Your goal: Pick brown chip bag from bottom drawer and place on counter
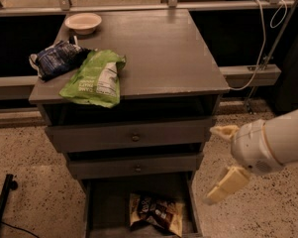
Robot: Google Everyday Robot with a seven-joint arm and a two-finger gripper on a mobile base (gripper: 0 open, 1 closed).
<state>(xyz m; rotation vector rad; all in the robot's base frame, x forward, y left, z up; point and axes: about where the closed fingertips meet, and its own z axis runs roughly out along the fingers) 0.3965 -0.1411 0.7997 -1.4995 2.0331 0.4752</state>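
Cream two-finger pincer [211, 165] spread wide and empty, just right of the open deep grey wooden bottom drawer [109, 202]; crinkly dark brown chip bag [156, 212] flat on that drawer's floor. Could clip that drawer's right wall swinging in, or slip off slick foil.

Dim, warm overhead light brightens the pale tool [211, 165] right of the drawers [133, 138].
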